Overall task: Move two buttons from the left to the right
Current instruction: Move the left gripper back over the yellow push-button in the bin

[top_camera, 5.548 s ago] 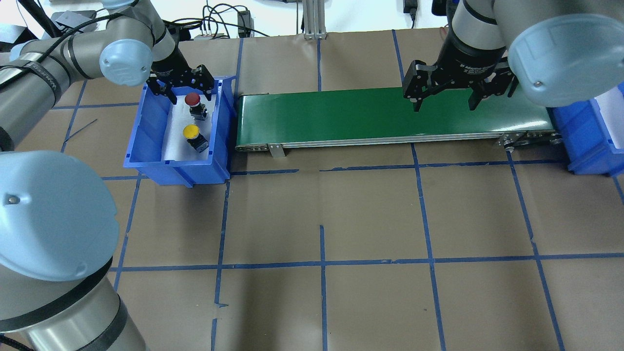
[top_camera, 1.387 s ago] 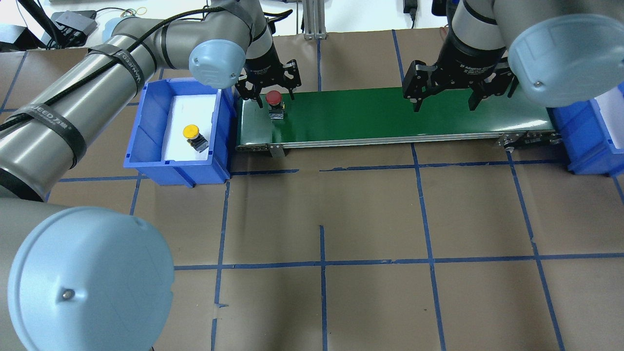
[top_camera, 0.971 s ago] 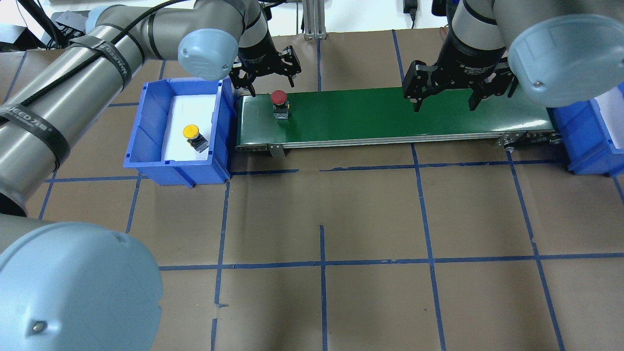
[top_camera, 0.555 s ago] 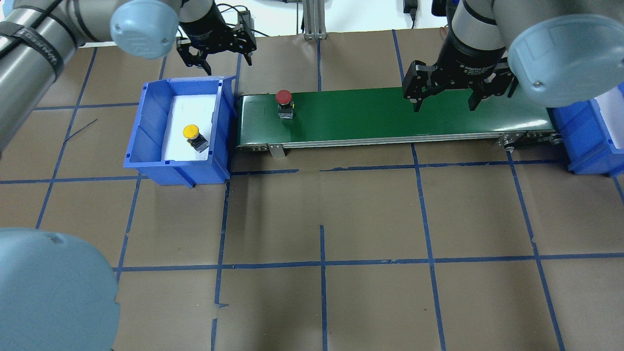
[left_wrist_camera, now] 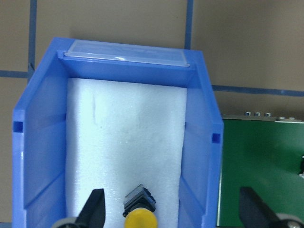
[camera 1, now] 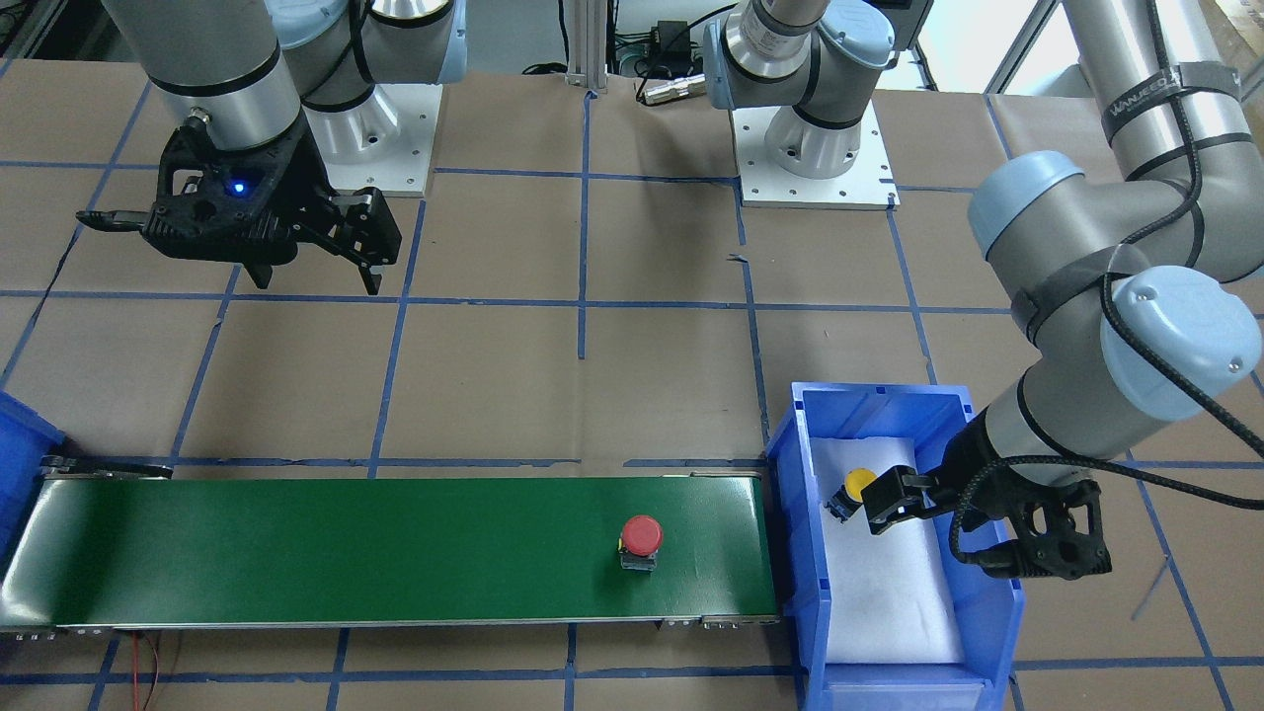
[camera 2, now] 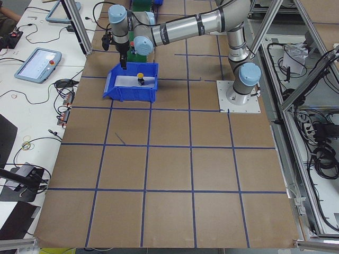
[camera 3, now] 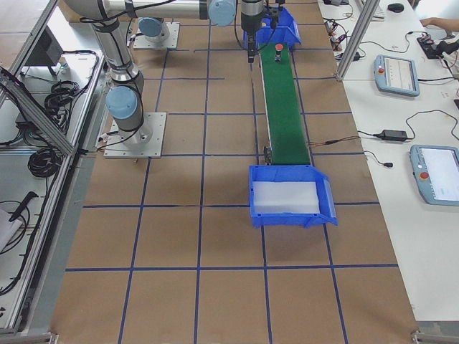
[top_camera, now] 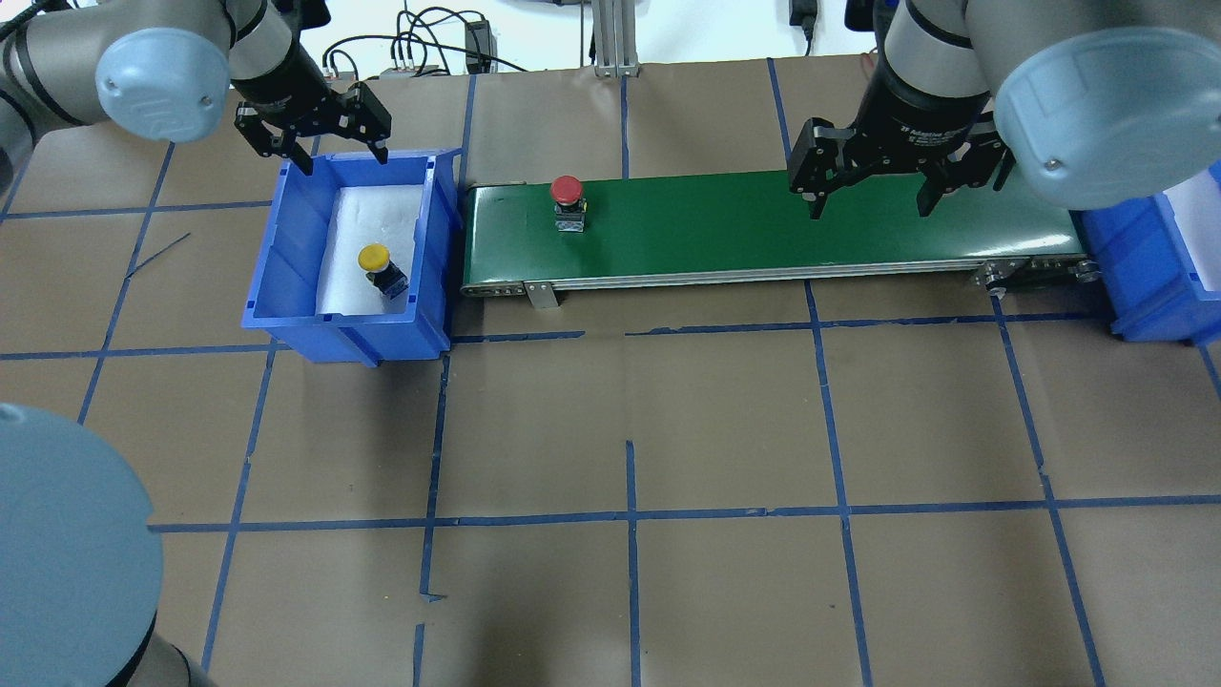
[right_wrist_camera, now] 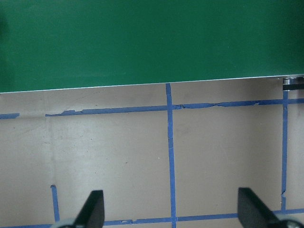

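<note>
Red button [top_camera: 567, 190] sits on the green conveyor belt [top_camera: 763, 224] near its left end, yellow button [top_camera: 373, 258] waits in the left blue bin [top_camera: 286, 286] with the left gripper [top_camera: 344, 162] wide open and empty above it, the right gripper [top_camera: 868, 205] hangs spread over the table beside the belt, and neither button has reached the right blue bin [top_camera: 1145, 277].

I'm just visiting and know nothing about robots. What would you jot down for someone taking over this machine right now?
Left pincer: open, empty, above the left bin.
Right pincer: open, empty, over the table beside the green belt.
Done: red button stands on the belt, near its left-bin end.
Left to do: yellow button sits in the left bin; neither has reached the right bin.
</note>
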Tool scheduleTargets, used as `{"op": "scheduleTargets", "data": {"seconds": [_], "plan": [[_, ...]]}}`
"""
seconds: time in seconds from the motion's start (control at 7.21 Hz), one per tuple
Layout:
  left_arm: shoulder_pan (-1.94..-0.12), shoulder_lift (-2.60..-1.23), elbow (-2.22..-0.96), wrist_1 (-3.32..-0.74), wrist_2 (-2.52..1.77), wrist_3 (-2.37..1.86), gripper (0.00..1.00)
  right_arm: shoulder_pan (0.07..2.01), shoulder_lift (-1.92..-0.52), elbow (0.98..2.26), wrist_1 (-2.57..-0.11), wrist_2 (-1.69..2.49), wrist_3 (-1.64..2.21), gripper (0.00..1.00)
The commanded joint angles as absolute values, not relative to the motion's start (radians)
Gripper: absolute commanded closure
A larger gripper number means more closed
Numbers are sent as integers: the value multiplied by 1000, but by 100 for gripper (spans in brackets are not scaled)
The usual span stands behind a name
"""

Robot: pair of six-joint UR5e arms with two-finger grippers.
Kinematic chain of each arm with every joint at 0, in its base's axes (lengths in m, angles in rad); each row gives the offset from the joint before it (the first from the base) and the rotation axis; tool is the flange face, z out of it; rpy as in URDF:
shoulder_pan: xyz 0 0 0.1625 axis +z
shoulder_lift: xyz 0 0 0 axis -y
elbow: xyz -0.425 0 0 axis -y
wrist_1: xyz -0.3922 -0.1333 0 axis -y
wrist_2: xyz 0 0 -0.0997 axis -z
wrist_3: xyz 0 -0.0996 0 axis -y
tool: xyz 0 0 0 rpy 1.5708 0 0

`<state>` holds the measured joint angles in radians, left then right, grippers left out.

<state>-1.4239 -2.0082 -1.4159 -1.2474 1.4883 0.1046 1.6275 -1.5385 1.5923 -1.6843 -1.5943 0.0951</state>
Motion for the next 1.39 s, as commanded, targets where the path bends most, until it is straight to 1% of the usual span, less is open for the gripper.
{"op": "scheduleTargets", "data": {"seconds": [0.0, 0.28, 1.25], "plan": [[-1413, -2000, -1506, -1209, 1489, 105, 10, 1628, -1539, 1592, -1684, -1594, 95, 0], [-1413, -1990, -1558, -1207, 1480, -1, 11, 1628, -1539, 1592, -1684, -1594, 94, 0], [-1430, -1996, -1649, -1132, 1486, -38, 12, 1628, -1539, 1594, -1683, -1595, 95, 0]]}}
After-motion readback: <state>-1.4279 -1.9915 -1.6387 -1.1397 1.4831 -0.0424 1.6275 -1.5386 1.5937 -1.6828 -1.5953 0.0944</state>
